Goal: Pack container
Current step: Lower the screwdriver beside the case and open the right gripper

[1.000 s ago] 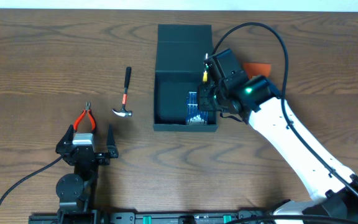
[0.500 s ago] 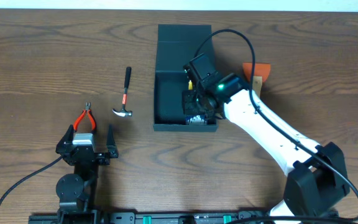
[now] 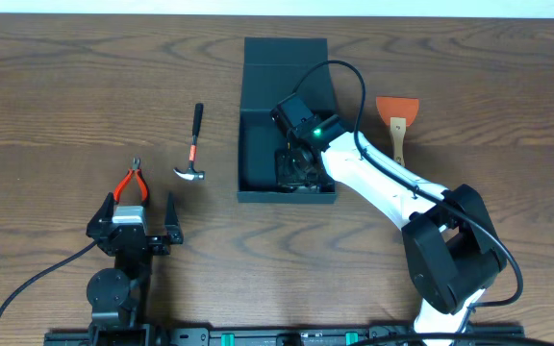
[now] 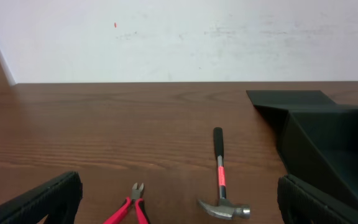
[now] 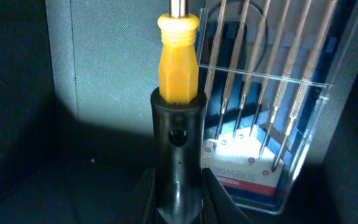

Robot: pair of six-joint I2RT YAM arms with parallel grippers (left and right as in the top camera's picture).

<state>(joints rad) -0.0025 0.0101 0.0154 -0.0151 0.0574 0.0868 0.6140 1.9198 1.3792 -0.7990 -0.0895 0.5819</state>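
The dark teal-black container (image 3: 258, 144) stands open at the table's middle, its flap lid lying back; its corner shows in the left wrist view (image 4: 328, 134). My right gripper (image 3: 296, 159) is down inside it, shut on a screwdriver (image 5: 178, 106) with a yellow and black handle. A clear case of small screwdrivers (image 5: 272, 143) lies in the container beside it. My left gripper (image 3: 131, 229) is open and empty at the front left. A hammer (image 3: 192, 154) and red-handled pliers (image 3: 131, 183) lie on the table ahead of it, also seen in the left wrist view: hammer (image 4: 221, 186), pliers (image 4: 132, 205).
An orange-bladed scraper (image 3: 396, 120) with a wooden handle lies to the right of the container. The right arm's cable loops over the container's lid. A white wall rises behind the table's far edge (image 4: 166, 82).
My right gripper has moved left and down from the container's right wall into its inside, with the screwdriver. The scraper is now uncovered. The left arm has not moved.
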